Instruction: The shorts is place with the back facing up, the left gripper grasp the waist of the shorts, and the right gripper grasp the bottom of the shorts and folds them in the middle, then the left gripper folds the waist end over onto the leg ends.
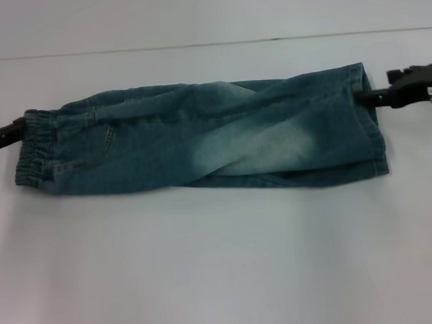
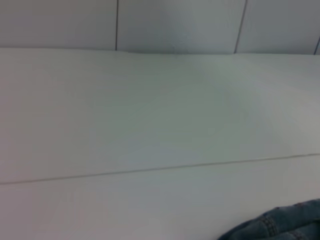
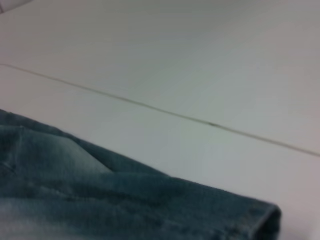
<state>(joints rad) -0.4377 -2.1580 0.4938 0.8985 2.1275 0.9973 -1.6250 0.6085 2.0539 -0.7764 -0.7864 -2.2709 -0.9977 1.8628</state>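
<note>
The blue denim shorts (image 1: 200,141) lie across the white table (image 1: 208,265), folded lengthwise, elastic waist to the left and leg hems to the right. My left gripper (image 1: 20,129) comes in from the left edge and is open at the waistband's upper corner. On the other side, my right gripper (image 1: 368,94) is open at the upper corner of the leg hems. The top edge of the cloth runs fairly taut between them. A bit of waistband (image 2: 280,225) shows in the left wrist view, and the hem fold (image 3: 125,200) in the right wrist view.
A thin seam (image 1: 194,45) crosses the table behind the shorts. A panelled wall (image 2: 175,25) stands beyond the table's far edge.
</note>
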